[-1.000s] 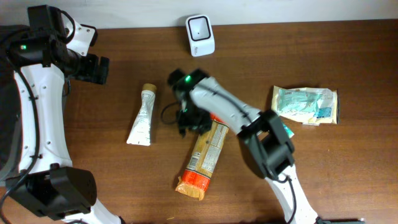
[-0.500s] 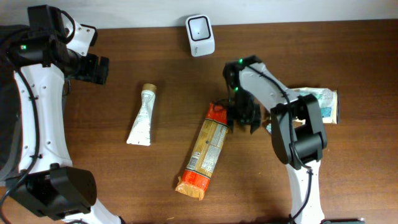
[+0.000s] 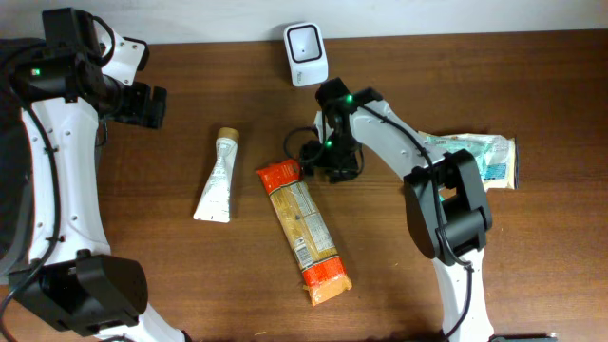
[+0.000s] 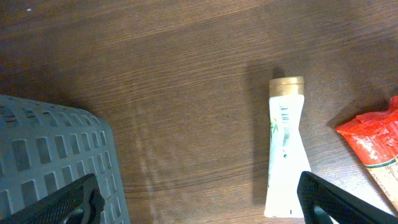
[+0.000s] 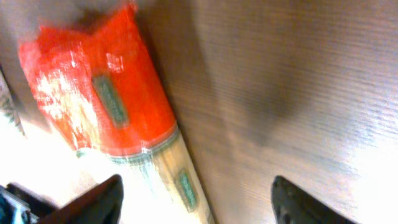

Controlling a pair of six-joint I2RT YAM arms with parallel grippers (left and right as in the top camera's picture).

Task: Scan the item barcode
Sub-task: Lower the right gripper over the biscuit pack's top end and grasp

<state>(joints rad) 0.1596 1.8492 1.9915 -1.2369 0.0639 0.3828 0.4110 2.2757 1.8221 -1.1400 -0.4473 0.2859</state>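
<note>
Snack packet (image 3: 304, 228) lies flat on the table (image 3: 532, 266), about center. Its long axis runs diagonal: red end up-left, orange end down-right toward the arm bases. The red end sits just beside the right gripper (image 3: 319, 161), on its left in the overhead view.

R wrist cam shows the jaws spread, with the packet's red end near one finger and bare wood across the rest of the gap. So the R gripper looks released, not grasping. That view is blurred, so a light touch w/ one finger can't be ruled out.

Left gripper (image 3: 142, 104) is far up-left, jaws wide, nothing in them. It is well apart from the packet, w/ the tube (image 3: 217, 180) lying between them, so the R arm is clearly the nearer one.

Scanner (image 3: 306, 41) stands at the back edge, just beyond the R gripper, and the packet's red end points roughly toward it.

Next move prob needs a re-grip across the packet's short axis near the red end, then a lift and turn toward the scanner. Can't tell which face has the barcode.

Containers: a grey lattice basket (image 4: 50, 155) sits lower-left in the L wrist cam, inside not visible. A pouch (image 3: 470, 161) lies to the right, loose on the table, partly under the R arm.
</note>
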